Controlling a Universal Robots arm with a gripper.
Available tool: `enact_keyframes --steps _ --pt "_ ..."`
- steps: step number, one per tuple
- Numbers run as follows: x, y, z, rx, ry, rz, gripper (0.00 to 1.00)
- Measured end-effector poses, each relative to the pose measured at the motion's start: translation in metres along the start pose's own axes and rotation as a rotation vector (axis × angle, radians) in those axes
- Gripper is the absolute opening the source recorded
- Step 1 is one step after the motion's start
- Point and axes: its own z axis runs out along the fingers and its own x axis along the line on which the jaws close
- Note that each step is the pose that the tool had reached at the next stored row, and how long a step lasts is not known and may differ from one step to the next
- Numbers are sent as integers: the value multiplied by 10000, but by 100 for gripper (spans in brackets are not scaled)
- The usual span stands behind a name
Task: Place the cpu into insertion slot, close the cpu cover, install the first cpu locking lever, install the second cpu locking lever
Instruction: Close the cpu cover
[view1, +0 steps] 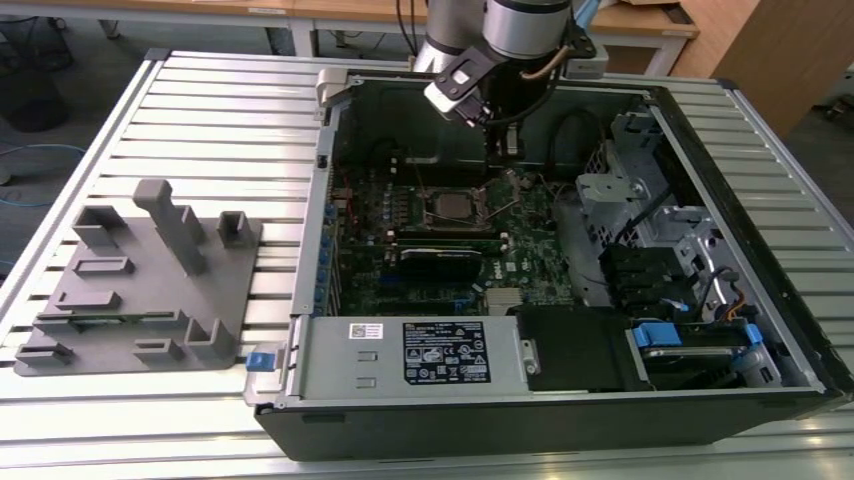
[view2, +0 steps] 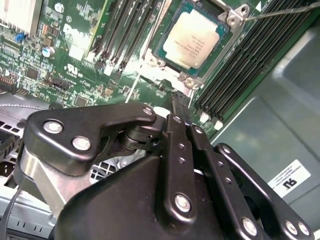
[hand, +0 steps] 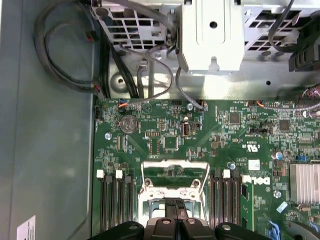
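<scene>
On the exterior view's left, a grey fixture (view1: 140, 285) lay on the slatted counter (view1: 227, 110). Further right stood the open computer case (view1: 534, 420), where I hung over the green board (hand: 225, 130). The cpu (view2: 192, 37) sat in the insertion slot (view1: 454, 207). My jaws were pressed together on nothing, fingertips (view2: 178, 107) just beside the socket's corner. The cpu cover (hand: 175, 164) showed board through its cut-out; whether it was down I could not tell.
</scene>
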Motion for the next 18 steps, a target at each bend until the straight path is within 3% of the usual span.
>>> enact_keyframes --steps 8,18 --pt "3 134 9 -1 3 0 11" --pt "2 143 -3 -1 2 0 11"
